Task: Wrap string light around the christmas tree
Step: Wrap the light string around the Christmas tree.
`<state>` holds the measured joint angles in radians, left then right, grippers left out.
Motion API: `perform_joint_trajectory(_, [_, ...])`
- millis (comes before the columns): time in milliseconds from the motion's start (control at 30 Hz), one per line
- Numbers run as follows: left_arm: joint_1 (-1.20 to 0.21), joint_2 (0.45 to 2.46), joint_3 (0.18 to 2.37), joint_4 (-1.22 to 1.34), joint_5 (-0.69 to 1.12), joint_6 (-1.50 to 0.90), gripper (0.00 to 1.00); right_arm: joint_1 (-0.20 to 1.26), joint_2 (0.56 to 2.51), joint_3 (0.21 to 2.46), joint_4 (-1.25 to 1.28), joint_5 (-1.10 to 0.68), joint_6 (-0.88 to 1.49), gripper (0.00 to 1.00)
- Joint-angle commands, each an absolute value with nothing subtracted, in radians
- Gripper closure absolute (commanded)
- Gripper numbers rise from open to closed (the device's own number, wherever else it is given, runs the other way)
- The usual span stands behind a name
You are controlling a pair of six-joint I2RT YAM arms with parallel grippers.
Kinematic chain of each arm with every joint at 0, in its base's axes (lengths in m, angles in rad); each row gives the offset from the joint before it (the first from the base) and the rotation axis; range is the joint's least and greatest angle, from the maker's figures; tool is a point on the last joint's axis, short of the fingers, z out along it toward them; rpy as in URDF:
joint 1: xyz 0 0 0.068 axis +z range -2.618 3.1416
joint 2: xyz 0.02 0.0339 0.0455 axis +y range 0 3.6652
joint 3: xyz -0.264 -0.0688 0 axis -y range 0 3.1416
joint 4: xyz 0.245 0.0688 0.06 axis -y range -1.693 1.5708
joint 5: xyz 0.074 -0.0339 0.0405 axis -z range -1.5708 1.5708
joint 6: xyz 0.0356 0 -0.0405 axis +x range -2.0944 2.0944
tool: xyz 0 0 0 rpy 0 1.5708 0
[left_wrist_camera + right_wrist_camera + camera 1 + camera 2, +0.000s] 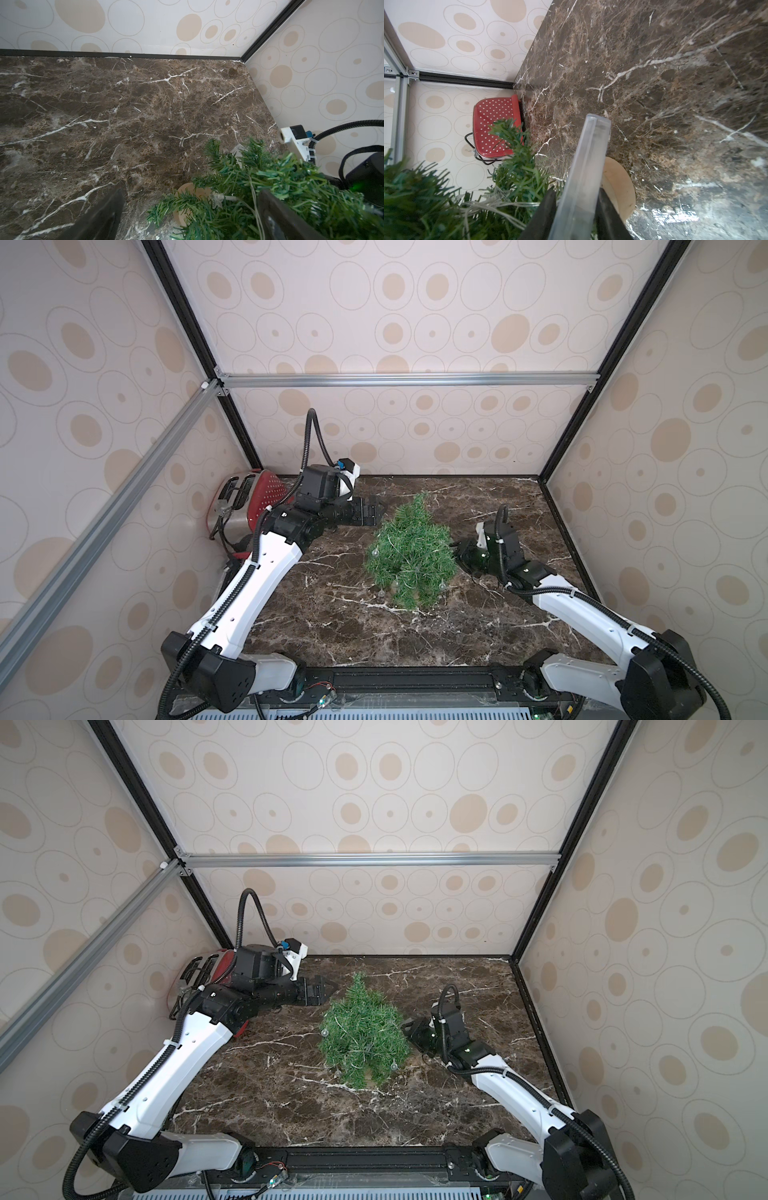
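Black fingers (544, 214) of the right gripper (577, 193) press both sides of the translucent end box (588, 145) of the string light (500, 204). They sit low at the right of the christmas tree (409, 556), which stands mid-frame on the marble table (332, 635), bulbs (375, 551) already scattered through its branches. The left gripper (373, 511), jaws spread wide and empty, hangs at the tree's upper left. The box is best lowered beside the tan base (618, 182) before release, with the wire kept slack so no loop pulls off or tips the tree.
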<state>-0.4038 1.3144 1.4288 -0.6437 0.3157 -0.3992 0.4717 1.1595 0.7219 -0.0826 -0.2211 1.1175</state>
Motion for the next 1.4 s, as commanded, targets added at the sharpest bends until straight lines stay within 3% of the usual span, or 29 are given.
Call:
perform_joint_trajectory(0, [-0.4,1.281,1.423,-0.663,0.267,-0.39,0.01,0.481,1.154,0.702,-0.079,-0.185,1.142,0.62])
perform_joint_trajectory(267, [-0.4,1.275,1.41,-0.682,0.223,-0.391,0.01,0.481,1.108,0.682,-0.094,-0.13,1.149,0.49])
perform_joint_trajectory(567, [-0.4,1.251,1.379,-0.672,0.178,-0.378,0.01,0.482,1.064,0.694,-0.11,-0.103,1.065,0.49])
perform_joint_trajectory(867, [-0.4,1.134,1.277,-0.57,0.04,-0.332,0.01,0.48,0.922,0.793,-0.29,0.092,0.805,0.47])
perform_joint_trajectory(1133, [-0.4,1.023,1.112,-0.449,-0.251,-0.277,0.01,0.481,0.745,0.779,-0.272,0.292,0.528,0.3])
perform_joint_trajectory(1267, [-0.4,1.024,1.055,-0.418,-0.47,-0.319,0.01,0.48,0.69,0.745,-0.254,0.363,0.365,0.04])
perform_joint_trajectory(1367, [-0.399,1.043,1.017,-0.396,-0.618,-0.327,0.01,0.481,0.651,0.693,-0.202,0.421,0.25,0.0])
